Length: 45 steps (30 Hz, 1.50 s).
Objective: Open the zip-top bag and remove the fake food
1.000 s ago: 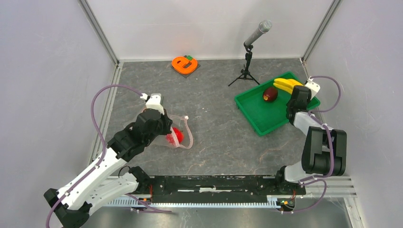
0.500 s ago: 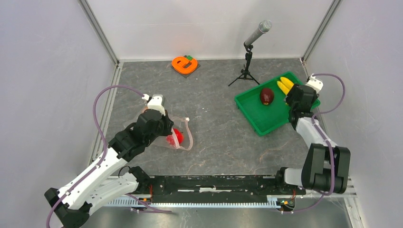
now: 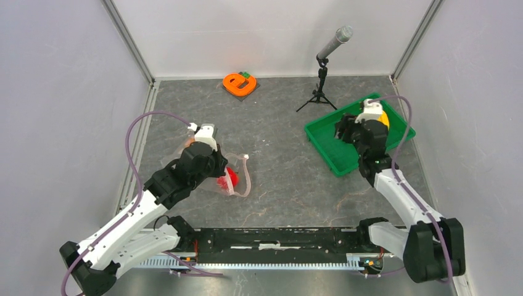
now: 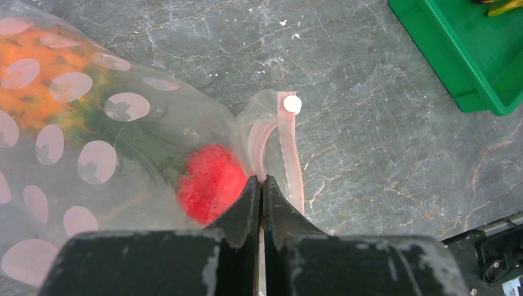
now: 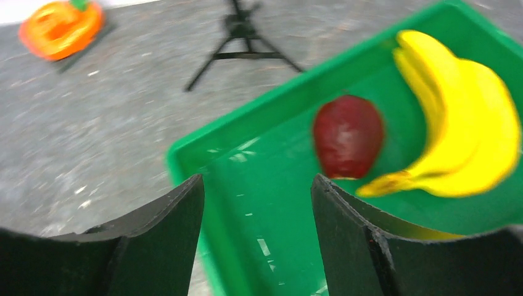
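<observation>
Toward the near-left part of the counter, the left end effector (image 4: 261,183) is pinched tight on the pink zip strip (image 4: 290,157) of the zip-top bag (image 4: 154,105), its fingers meeting just below the white slider tab (image 4: 291,103). The dotted bag lies on the grey counter (image 3: 284,172), and from overhead the left arm hides much of it. Inside, a red fruit (image 4: 210,183) presses against the plastic right beside the fingers, with an orange pineapple (image 4: 34,102) deeper in, its green leaves pointing toward the red fruit. Farther back by the right edge, the right end effector (image 5: 258,180) hangs spread wide and empty above the green tray (image 5: 247,126). A dark maroon fruit (image 5: 347,135) and a yellow banana bunch (image 5: 475,123) lie close together in the tray's far end; from above, the wrist covers the maroon fruit and most of the bananas. Just past the tray's far-left corner stands a microphone on a small tripod (image 3: 322,80), and an orange "e"-shaped object (image 3: 239,83) sits at the far edge.
</observation>
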{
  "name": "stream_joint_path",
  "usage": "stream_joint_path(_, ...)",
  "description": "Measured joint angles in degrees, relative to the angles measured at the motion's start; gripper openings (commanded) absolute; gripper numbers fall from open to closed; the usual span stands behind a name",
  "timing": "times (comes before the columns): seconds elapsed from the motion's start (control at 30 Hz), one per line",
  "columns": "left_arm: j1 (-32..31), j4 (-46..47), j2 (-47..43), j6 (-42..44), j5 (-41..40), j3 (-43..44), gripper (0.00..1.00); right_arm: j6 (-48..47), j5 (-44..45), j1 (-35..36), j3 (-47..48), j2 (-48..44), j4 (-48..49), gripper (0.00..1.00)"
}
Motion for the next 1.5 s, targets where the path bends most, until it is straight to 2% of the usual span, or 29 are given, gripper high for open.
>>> stream_joint_path(0.17, 0.0, 0.13, 0.55, 0.0, 0.81, -0.09, 0.02, -2.86, -6.82, 10.4, -3.52, -4.72, 3.72, 0.68)
stream_joint_path(0.47, 0.0, 0.85, 0.83, 0.0, 1.14, -0.83, 0.02, -6.84, -18.67, 24.15, -9.31, -6.6, 14.19, 0.66)
stream_joint_path(0.63, 0.0, 0.85, 0.83, 0.0, 1.49, -0.85, 0.02, -9.14, -23.61, 33.11, -10.12, -3.19, 21.77, 0.67)
stream_joint_path(0.83, 0.0, 0.85, 0.83, -0.02, 2.54, -0.85, 0.02, -13.4, -27.36, 44.61, -10.14, 6.36, 32.7, 0.68)
stream_joint_path(1.0, 0.0, 0.85, 0.83, -0.02, 3.02, -0.85, 0.02, -17.81, -30.47, 48.87, -9.07, 16.31, 40.57, 0.65)
stream_joint_path(1.23, 0.0, 0.85, 0.63, -0.02, 4.96, -0.96, 0.02, -24.04, -34.27, 49.75, -5.03, 29.11, 48.41, 0.64)
stream_joint_path(1.5, 0.0, 0.83, -0.04, 0.0, 7.63, -1.36, 0.02, -33.59, -35.52, 50.97, 4.28, 37.33, 46.47, 0.66)
